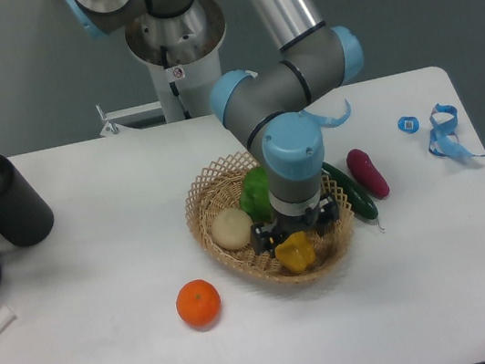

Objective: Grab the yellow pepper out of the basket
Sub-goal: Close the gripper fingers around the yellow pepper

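The yellow pepper (296, 254) lies in the front part of the wicker basket (201, 200), near the middle of the table. My gripper (295, 240) points straight down into the basket, right over the pepper, with its black finger bases spread to either side of it. The fingertips are hidden behind the pepper and the gripper body, so I cannot tell whether they press on it. The pepper appears to rest on the basket floor.
A green pepper (254, 193) and a pale round ball (232, 229) also lie in the basket, left of the gripper. An orange (198, 303) sits on the table in front. A dark green cucumber (352, 192) and a purple eggplant (367, 172) lie to the right. A black cylinder (13, 200) stands far left.
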Controlling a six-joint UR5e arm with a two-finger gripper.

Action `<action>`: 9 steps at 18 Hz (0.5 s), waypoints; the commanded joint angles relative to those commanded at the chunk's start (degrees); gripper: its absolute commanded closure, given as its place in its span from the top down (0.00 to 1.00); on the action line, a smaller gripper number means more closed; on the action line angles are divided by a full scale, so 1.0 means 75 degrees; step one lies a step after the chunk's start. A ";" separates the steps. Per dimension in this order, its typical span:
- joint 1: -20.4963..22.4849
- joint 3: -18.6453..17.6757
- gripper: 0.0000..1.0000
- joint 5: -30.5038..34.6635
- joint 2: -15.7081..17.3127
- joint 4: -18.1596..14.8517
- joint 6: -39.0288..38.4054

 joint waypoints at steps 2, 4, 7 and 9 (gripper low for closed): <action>0.0000 0.0035 1.00 0.0058 -0.0047 0.0012 0.0000; 0.0000 0.0047 0.90 0.0362 -0.0105 0.0000 0.0046; 0.0000 0.0035 0.70 0.0492 -0.0106 0.0000 0.0082; 0.0000 0.0082 0.57 0.0481 -0.0082 0.0000 0.0094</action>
